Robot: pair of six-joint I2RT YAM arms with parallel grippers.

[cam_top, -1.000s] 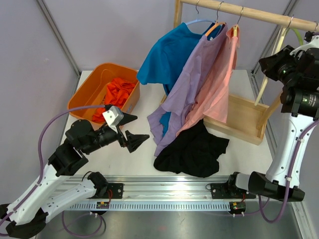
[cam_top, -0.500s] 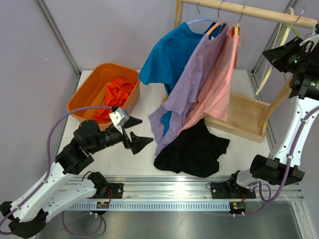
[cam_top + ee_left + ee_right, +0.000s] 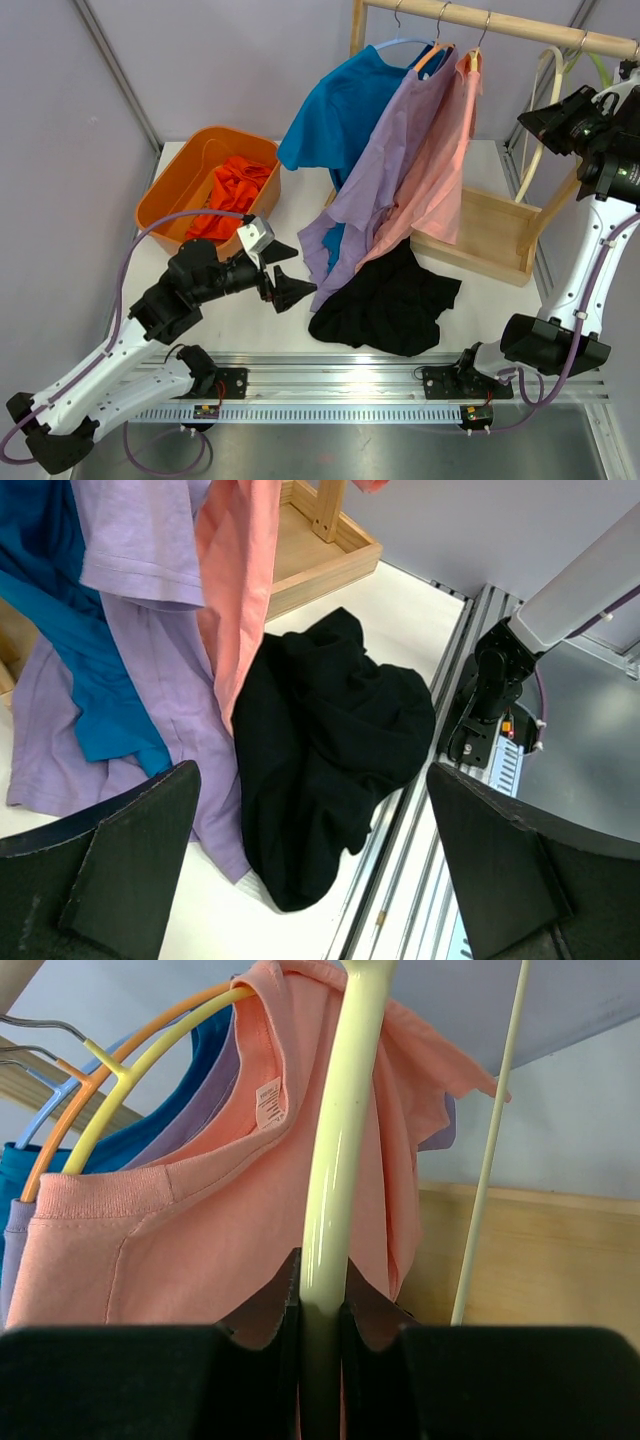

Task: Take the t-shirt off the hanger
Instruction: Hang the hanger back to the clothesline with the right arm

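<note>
The left gripper (image 3: 290,272), wide and empty, had neared the black t-shirt (image 3: 385,305); the right gripper (image 3: 528,120) stayed clamped on the bare hanger (image 3: 340,1140), removal seemingly done

Crumpled black t-shirt (image 3: 385,300), off pale-yellow hanger (image 3: 335,1160)

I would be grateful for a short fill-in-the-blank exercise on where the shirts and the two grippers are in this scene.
The t-shirt lying crumpled on the table is ___ in colour. The right gripper is shut on a pale, bare ___. The left gripper has its jaws ___. The orange bin holds an ___ garment.
Missing words: black; hanger; open; orange.
</note>
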